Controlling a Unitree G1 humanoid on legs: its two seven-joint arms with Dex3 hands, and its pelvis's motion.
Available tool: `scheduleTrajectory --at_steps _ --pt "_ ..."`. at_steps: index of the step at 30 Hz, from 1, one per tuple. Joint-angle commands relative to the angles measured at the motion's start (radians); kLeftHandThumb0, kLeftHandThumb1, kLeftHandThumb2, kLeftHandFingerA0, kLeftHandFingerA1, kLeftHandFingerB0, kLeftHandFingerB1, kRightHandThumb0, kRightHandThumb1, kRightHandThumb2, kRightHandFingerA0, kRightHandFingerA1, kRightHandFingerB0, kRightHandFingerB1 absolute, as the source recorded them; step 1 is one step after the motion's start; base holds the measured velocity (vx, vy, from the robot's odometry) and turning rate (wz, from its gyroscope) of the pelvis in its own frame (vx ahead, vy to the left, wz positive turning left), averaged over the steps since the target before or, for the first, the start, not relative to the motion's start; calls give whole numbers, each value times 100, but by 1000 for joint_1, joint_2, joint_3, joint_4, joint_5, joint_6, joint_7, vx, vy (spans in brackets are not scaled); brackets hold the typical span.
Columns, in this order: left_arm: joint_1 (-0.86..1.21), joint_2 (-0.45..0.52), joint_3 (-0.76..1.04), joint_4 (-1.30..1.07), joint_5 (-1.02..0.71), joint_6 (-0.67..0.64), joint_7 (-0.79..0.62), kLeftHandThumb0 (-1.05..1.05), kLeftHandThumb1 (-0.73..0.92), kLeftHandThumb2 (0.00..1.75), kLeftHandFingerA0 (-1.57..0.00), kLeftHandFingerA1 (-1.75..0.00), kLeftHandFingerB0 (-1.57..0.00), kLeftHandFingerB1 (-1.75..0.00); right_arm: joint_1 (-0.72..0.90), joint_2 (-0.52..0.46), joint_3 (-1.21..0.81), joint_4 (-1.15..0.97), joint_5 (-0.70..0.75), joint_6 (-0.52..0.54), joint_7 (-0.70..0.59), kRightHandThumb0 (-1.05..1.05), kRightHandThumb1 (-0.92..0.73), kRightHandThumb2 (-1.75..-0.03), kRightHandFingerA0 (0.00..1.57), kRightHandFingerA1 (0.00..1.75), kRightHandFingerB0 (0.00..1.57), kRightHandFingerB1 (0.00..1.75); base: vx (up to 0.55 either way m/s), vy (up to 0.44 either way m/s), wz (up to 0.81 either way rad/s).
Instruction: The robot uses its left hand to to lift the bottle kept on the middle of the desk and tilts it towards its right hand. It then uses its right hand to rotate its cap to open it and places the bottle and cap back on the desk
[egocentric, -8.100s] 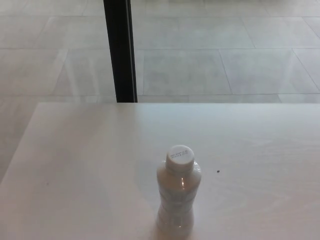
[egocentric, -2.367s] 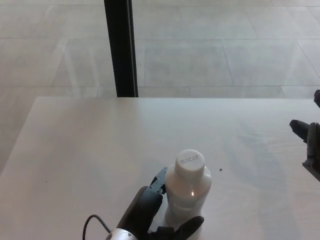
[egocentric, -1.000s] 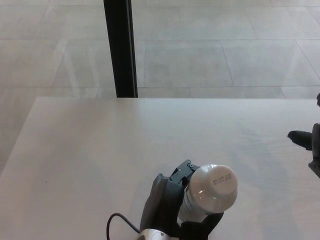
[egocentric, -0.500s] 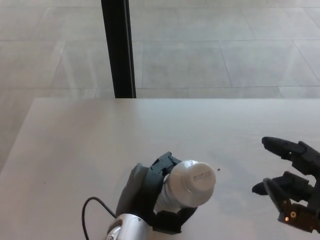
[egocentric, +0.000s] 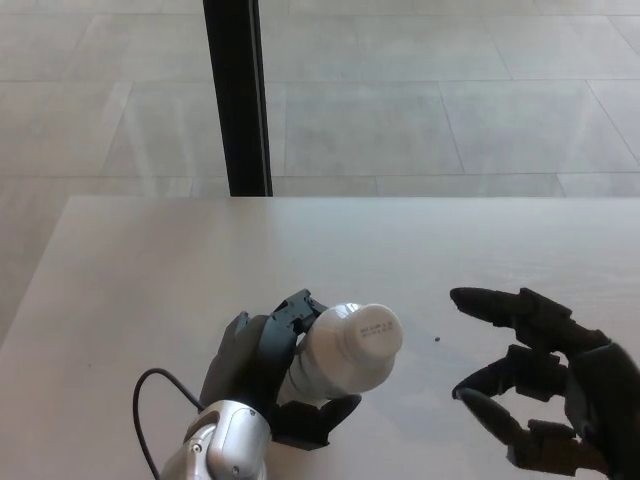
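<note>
I'm seeing my left hand (egocentric: 262, 375) gripping the bottle (egocentric: 335, 352) above the desk (egocentric: 150, 270), tilting its cap (egocentric: 368, 331) rightward. My right hand (egocentric: 545, 380) is hovering near it, fingers (egocentric: 490, 303) spread, holding nothing.

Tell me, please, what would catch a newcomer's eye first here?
The white bottle, tilted with its cap on, gripped in the left hand near the desk's front edge. Next, the right hand, open, fingers spread toward the cap.
</note>
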Motion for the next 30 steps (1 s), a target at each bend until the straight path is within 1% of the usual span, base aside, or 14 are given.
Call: scheduleTrajectory --at_steps 1,3,5,6,14,15,18,19,20,22,23,24,28,30 --pt "24 11 -18 30 42 127 -45 5 65 104 -113 -147 -68 -103 -54 -5 29 -10 -127 -27 -30 -66 -48 -87 74 93 35 53 0 0 0" --pt "14 6 -21 39 45 133 -47 -1 74 89 -79 -175 -63 -108 -76 6 49 10 -170 -25 -54 -59 -45 -88 74 91 34 53 0 0 0" --pt "10 2 -20 40 44 139 -50 2 65 102 -114 -147 -71 -109 -85 18 55 17 -183 -23 -65 -58 -44 -88 74 91 34 54 0 0 0" --pt "9 -1 -20 38 44 141 -49 -1 74 89 -80 -175 -61 -115 -91 24 59 23 -193 -21 -71 -58 -44 -88 74 91 34 54 0 0 0" --pt "0 -30 -19 50 50 141 -43 1 68 98 -83 -175 -62 -151 -126 76 75 74 -271 -20 -124 -55 -57 -58 83 110 43 42 0 0 0" --pt "-7 -32 -16 51 54 149 -45 3 63 104 -116 -148 -67 -98 -125 86 81 82 -271 -23 -126 -53 -56 -57 85 114 44 43 0 0 0" --pt "-12 -36 -13 49 61 157 -48 -2 74 90 -81 -175 -64 -100 -124 93 85 84 -282 -15 -122 -54 -56 -57 86 114 44 43 0 0 0" --pt "-11 -40 -9 47 58 150 -45 4 64 106 -116 -148 -72 -105 -124 94 89 87 -285 -9 -118 -55 -56 -57 85 114 44 43 0 0 0" --pt "-11 -41 -11 47 58 148 -46 1 68 99 -84 -175 -65 -143 -120 94 89 84 -287 -6 -117 -55 -56 -58 84 114 44 42 0 0 0" --pt "-11 -43 -15 46 62 148 -50 1 68 99 -84 -175 -65 -143 -114 95 86 81 -292 -7 -116 -55 -56 -58 84 114 44 42 0 0 0" --pt "-9 -43 -16 49 64 147 -49 3 73 90 -80 -173 -52 -77 -120 95 84 91 -298 -15 -120 -55 -56 -58 85 115 44 42 0 0 0" --pt "-5 -42 -15 51 62 133 -48 5 63 109 -112 -143 -58 -91 -122 97 83 91 -297 -12 -118 -55 -56 -58 85 118 44 42 0 0 0" --pt "2 -51 -11 46 61 137 -45 6 65 108 -117 -152 -77 -117 -129 97 85 81 -317 16 -107 -56 -57 -58 87 117 44 42 0 0 0" --pt "7 -50 -9 48 62 123 -42 4 68 107 -84 -175 -65 -145 -136 102 87 74 -318 36 -99 -56 -56 -58 87 117 44 42 0 0 0"
